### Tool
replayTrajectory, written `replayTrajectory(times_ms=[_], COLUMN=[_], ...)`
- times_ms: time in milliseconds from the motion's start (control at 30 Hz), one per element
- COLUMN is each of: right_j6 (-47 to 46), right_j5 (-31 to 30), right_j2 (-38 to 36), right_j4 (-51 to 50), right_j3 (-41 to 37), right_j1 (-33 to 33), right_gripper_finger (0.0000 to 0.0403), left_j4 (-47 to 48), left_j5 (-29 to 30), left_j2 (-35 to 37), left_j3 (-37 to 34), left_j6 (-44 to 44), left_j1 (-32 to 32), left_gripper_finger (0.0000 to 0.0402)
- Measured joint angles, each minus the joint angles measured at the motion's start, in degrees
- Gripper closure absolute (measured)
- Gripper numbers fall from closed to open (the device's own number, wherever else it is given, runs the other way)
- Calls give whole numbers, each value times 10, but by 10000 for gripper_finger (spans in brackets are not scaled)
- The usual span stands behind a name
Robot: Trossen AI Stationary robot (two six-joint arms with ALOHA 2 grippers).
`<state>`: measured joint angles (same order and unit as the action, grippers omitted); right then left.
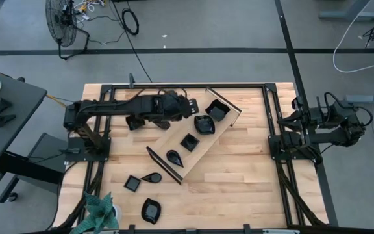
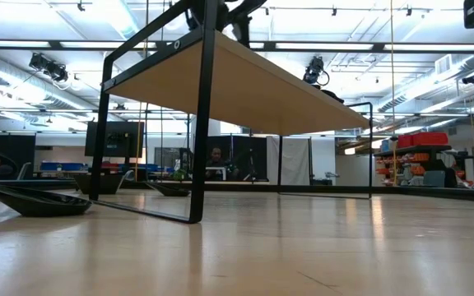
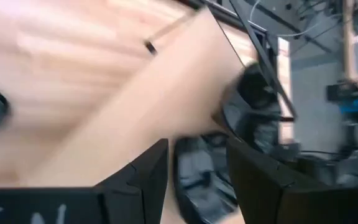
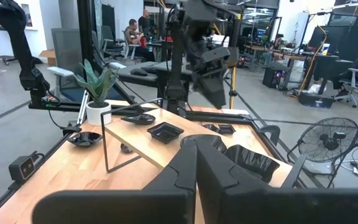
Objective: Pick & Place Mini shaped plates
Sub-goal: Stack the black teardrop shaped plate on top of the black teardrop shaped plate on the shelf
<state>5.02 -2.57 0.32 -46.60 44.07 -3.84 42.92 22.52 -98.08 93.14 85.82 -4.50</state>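
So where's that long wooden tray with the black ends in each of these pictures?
High view: the tray lies diagonally at the table's middle.
Low view: the big pale board seen from underneath, upper middle.
Left wrist view: a blurred pale slab across the middle.
Right wrist view: centre, carrying black mini plates.
Shared landmark: the left gripper, open above the tray's end.
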Motion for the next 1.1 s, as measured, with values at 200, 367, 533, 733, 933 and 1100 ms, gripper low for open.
replayTrajectory(times_ms=[200, 367, 533, 733, 933, 1100], right_j6=[0, 0, 0, 0, 0, 0], right_j5=[0, 0, 0, 0, 0, 0], right_j2=[0, 0, 0, 0, 0, 0], right_j4=[-1, -1, -1, -1, -1, -1], right_j3=[0, 0, 0, 0, 0, 0], right_j1=[0, 0, 0, 0, 0, 0], right_gripper_finger=[392, 392, 392, 392, 392, 392], left_j4=[3, 9, 26, 64, 103, 117], left_j5=[-11, -60, -114, -196, -232, -242], left_j2=[16, 23, 27, 27, 29, 30], left_j3=[0, 0, 0, 0, 0, 0], left_j6=[-161, -300, -435, -579, -697, -775], left_j1=[-43, -88, -132, -182, -241, -289], left_gripper_finger=[234, 234, 234, 234, 234, 234])
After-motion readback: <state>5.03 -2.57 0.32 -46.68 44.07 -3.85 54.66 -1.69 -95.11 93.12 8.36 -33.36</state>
